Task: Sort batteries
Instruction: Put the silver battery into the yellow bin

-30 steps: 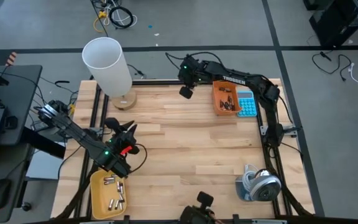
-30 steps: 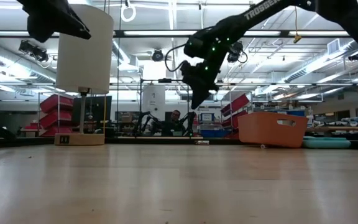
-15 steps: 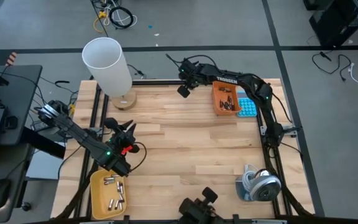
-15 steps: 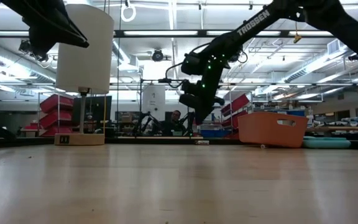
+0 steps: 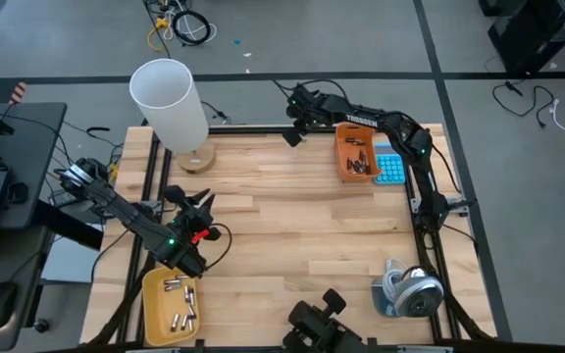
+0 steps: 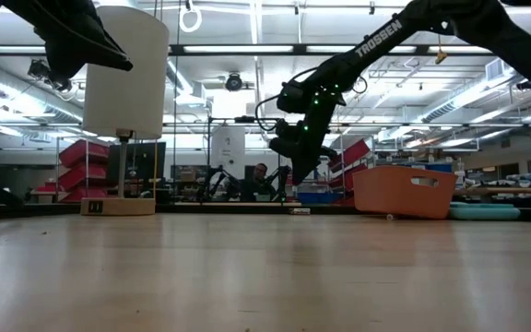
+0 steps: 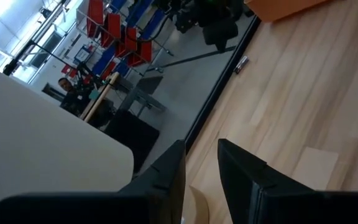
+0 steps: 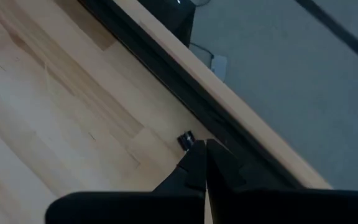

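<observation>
One small dark battery (image 8: 185,139) lies on the wood close to the table's far edge; it also shows in the low view (image 6: 300,211) and the left wrist view (image 7: 241,62). My right gripper (image 8: 201,154) is shut and hangs slanting down just above that battery, clear of the table (image 6: 297,177). Dark batteries lie in the orange bin (image 5: 358,155) at the far right. Silvery batteries lie in the yellow tray (image 5: 172,304) at the near left. My left gripper (image 7: 201,171) waits open and empty above the table's left side (image 5: 194,200).
A white lamp (image 5: 170,103) stands at the far left corner. A blue calculator (image 5: 390,165) lies beside the orange bin. A grey roll in a holder (image 5: 410,291) sits at the near right. Bare wood fills the middle of the table (image 5: 302,216).
My right gripper has sunk and gone toward the table's far edge, rolling about its own axis, and stays shut. It now hangs close over the lone dark battery.
</observation>
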Available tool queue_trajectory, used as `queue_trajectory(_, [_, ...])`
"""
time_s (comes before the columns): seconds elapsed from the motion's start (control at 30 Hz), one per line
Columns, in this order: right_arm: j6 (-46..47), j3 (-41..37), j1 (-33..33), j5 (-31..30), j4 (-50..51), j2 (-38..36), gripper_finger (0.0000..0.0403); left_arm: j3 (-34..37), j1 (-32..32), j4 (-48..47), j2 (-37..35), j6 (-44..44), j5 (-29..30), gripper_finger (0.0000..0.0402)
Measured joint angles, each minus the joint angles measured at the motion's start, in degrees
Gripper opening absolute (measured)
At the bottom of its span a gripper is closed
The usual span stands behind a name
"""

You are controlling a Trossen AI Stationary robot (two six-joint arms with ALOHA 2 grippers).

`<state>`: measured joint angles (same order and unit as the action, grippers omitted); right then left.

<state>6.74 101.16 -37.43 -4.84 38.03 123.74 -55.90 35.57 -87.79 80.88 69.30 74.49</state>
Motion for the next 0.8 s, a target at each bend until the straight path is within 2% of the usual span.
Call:
queue_trajectory(0.2, [1.32,-0.04,0.2,3.02,0.97,2.53,0.0,0.0,0.0,0.44,0.0,0.02,0.71,0.0097])
queue_trajectory(0.4, [4.23,-0.13,0.17,-1.46,-0.14,3.67,0.0,-0.02,0.0,0.87,0.0,0.02,0.65,0.0097])
queue_trajectory(0.73, [7.06,-0.23,0.25,-1.16,-1.29,6.42,0.0,-0.02,0.0,1.18,0.0,0.02,0.79,0.0097])
queue_trajectory(0.8, [8.28,-0.11,-0.57,3.3,-1.72,6.77,0.0,-0.04,0.0,1.17,0.0,0.0,0.82,0.0097])
